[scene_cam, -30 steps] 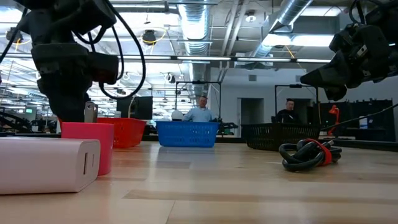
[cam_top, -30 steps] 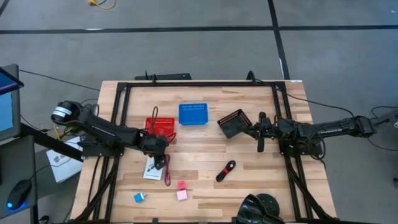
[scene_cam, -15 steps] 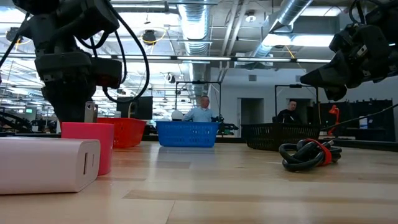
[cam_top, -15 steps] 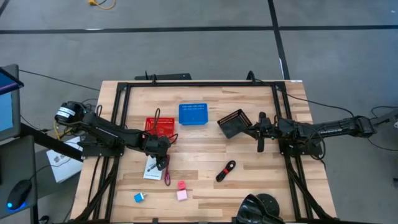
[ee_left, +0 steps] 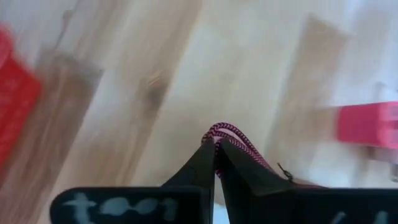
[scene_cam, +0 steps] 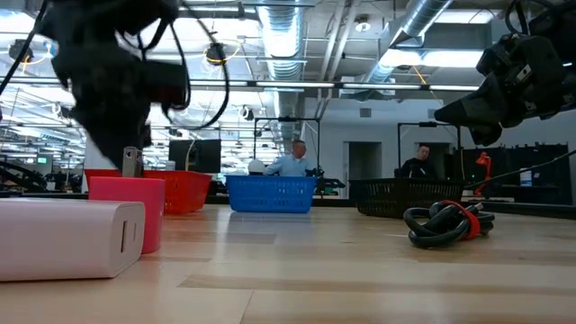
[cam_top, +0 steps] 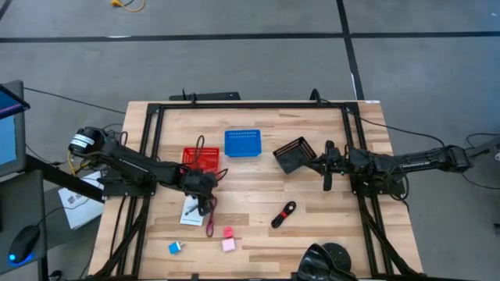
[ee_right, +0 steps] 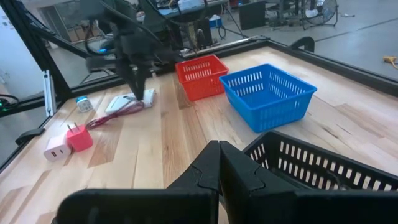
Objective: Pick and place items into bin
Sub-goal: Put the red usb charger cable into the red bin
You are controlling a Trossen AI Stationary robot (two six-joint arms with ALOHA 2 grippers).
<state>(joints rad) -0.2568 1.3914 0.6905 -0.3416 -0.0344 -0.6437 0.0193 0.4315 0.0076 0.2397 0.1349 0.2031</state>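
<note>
left gripper (cam_top: pixel 205 204) pinching the dark red cord (ee_left: pixel 233 138), fingers closed tight on it.
hovering beside the white card packet (cam_top: pixel 191 211), near the red basket (cam_top: pixel 201 160); right gripper (ee_right: pixel 219 163) idling, closed, at the black basket (cam_top: pixel 295 154).

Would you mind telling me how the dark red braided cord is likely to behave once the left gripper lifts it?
The cord looks braided and thin, so it will probably droop and trail. The left gripper pinches only a loop, so the rest may drag across the table. It looks light and unlikely to slip out.
</note>
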